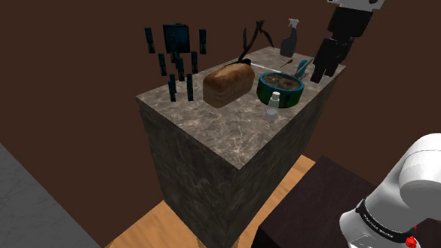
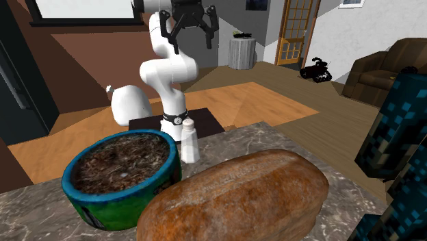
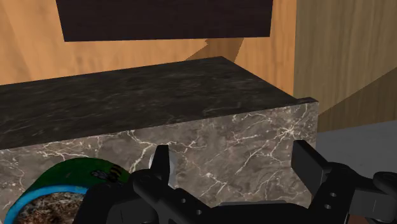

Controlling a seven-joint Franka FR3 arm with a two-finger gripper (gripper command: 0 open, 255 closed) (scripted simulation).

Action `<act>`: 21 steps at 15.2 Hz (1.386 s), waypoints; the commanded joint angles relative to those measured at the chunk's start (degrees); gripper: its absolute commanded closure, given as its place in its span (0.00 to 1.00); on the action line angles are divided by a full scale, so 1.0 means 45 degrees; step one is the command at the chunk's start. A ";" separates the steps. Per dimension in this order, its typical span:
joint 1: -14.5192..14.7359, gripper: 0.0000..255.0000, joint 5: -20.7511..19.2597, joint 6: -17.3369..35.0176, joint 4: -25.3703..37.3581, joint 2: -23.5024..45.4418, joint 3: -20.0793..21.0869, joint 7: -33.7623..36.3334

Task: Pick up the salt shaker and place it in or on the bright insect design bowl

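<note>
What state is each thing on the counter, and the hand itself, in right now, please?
hand: open, raised, holding nothing.
salt shaker: upright on the counter beside the bowl, not held.
bowl: upright on the counter, shaker not in it.
bread loaf: lying on the counter.
spray bottle: upright on the counter.

Shoulder view high beside the stand [image 1: 305, 207], looking toward 1–2 o'clock over the table [image 1: 212, 131], second exterior view low, close, facing the arm [image 2: 167, 68], wrist view looking down — all share the bowl [image 1: 287, 99].
</note>
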 commanded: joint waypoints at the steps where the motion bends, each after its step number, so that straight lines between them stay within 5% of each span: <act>1: 0.0000 0.00 0.0000 0.0000 0.0000 0.0000 0.0000 0.0000; 16: 0.0319 0.00 0.0082 0.8172 -0.2630 0.3449 -0.2510 -0.4438; 21: 0.0454 0.00 0.0258 0.9119 -0.2994 0.3990 -0.2587 -0.4640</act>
